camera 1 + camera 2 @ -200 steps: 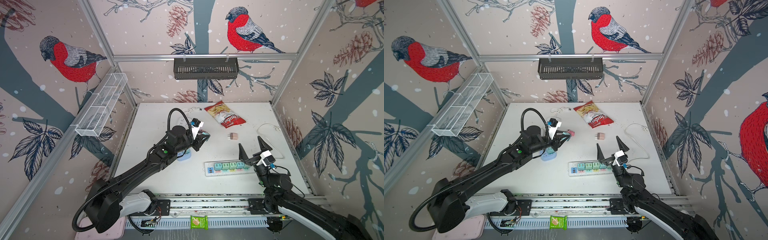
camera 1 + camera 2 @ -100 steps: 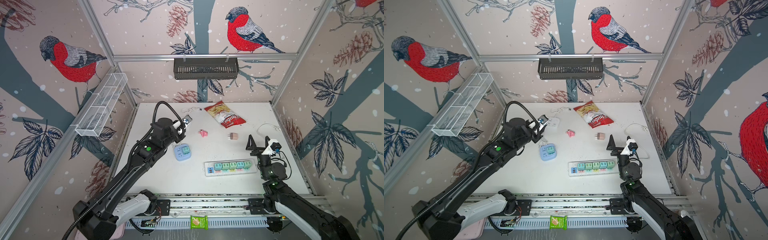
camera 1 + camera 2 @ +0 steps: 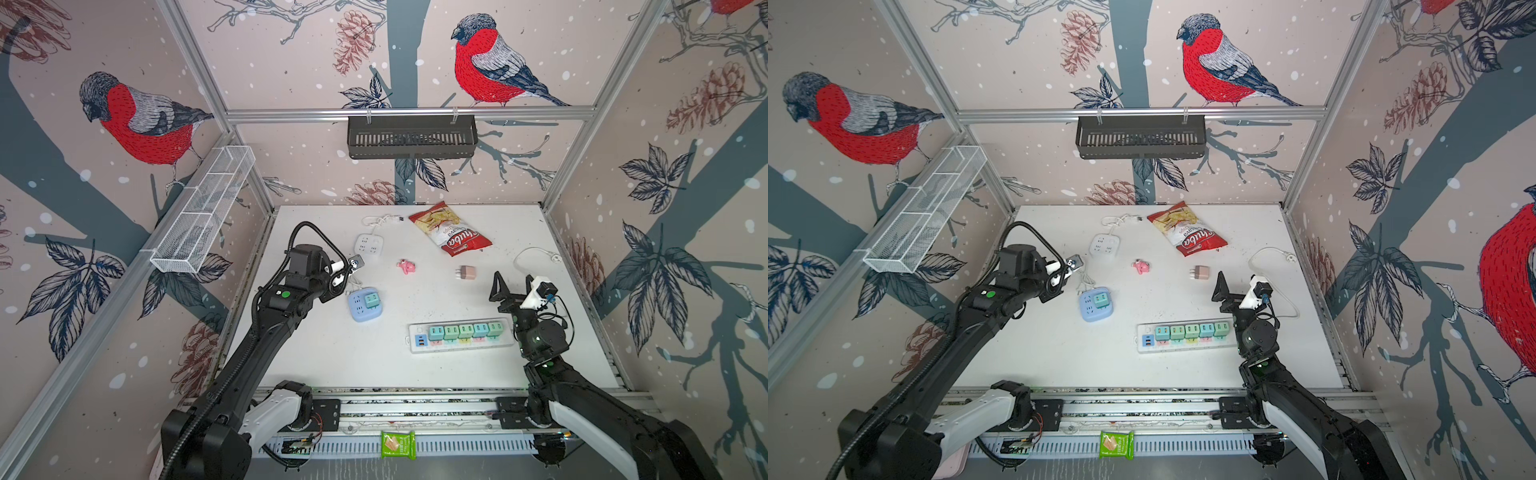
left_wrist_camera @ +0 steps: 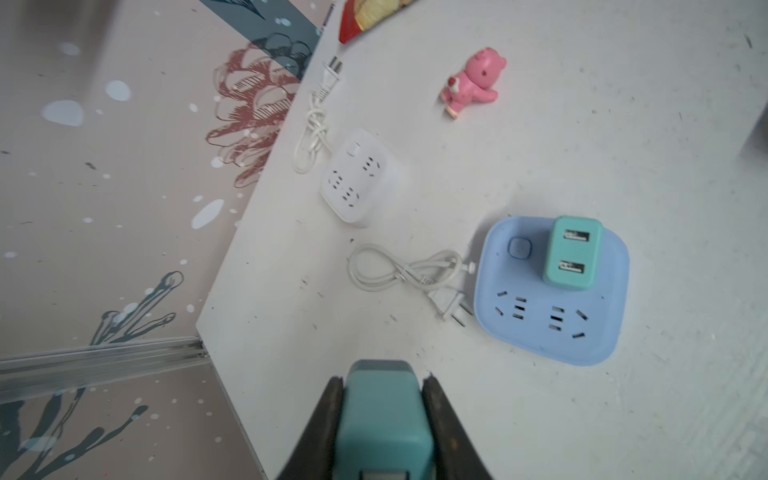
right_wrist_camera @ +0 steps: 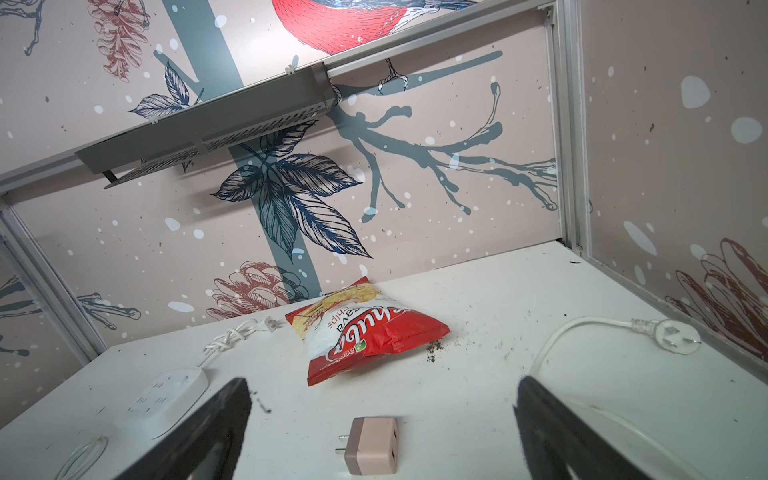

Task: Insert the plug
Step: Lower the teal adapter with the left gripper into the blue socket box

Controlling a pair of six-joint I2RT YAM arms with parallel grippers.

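**Top views:** the left gripper hangs just beside the blue socket cube, on its left-wall side. What it grips is hidden here. The right gripper is spread wide and empty, near the right end of the power strip.

**Left wrist:** a teal charger plug is clamped between both jaws, apart from the cube. Its body is smooth and rounded, and the prongs are out of sight.

**Right wrist:** the jaws stand wide, touching nothing. A pink adapter lies on the table between them.
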